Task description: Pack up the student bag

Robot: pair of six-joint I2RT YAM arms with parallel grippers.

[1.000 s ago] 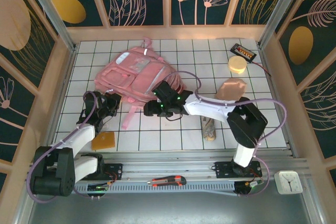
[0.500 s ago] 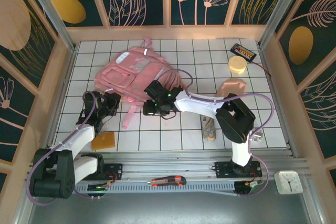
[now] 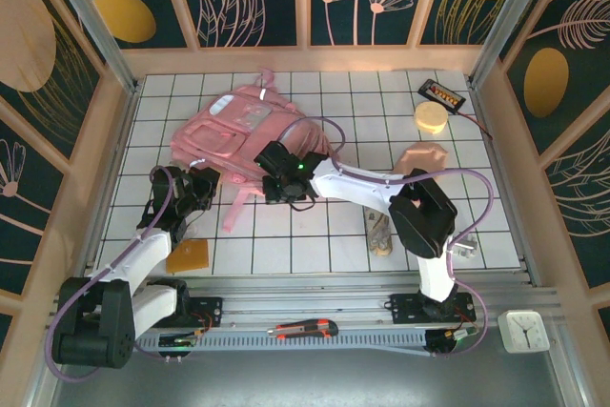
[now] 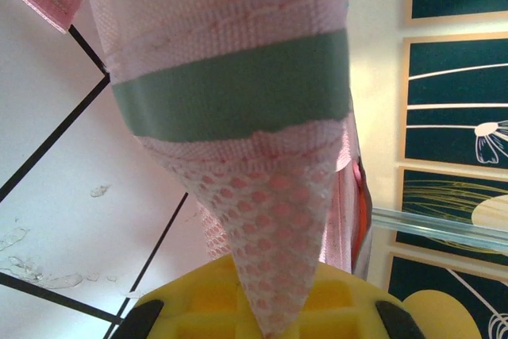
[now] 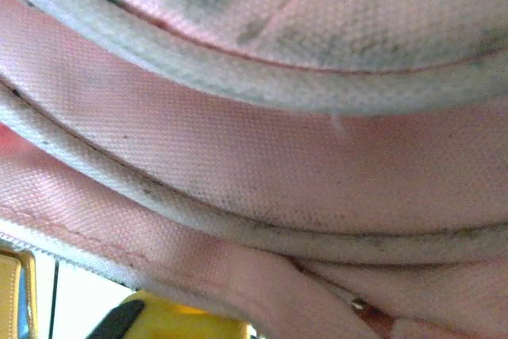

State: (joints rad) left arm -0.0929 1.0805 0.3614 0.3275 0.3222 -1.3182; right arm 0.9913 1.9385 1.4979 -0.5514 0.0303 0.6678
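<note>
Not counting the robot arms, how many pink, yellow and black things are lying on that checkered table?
Pink: 2, the backpack and the cloth
Yellow: 2, the round disc and the flat wedge
Black: 1, the small box
Total: 5

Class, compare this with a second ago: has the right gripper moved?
Yes. The right gripper has shifted left, away from the peach cloth, and farther onto the student bag.
</note>
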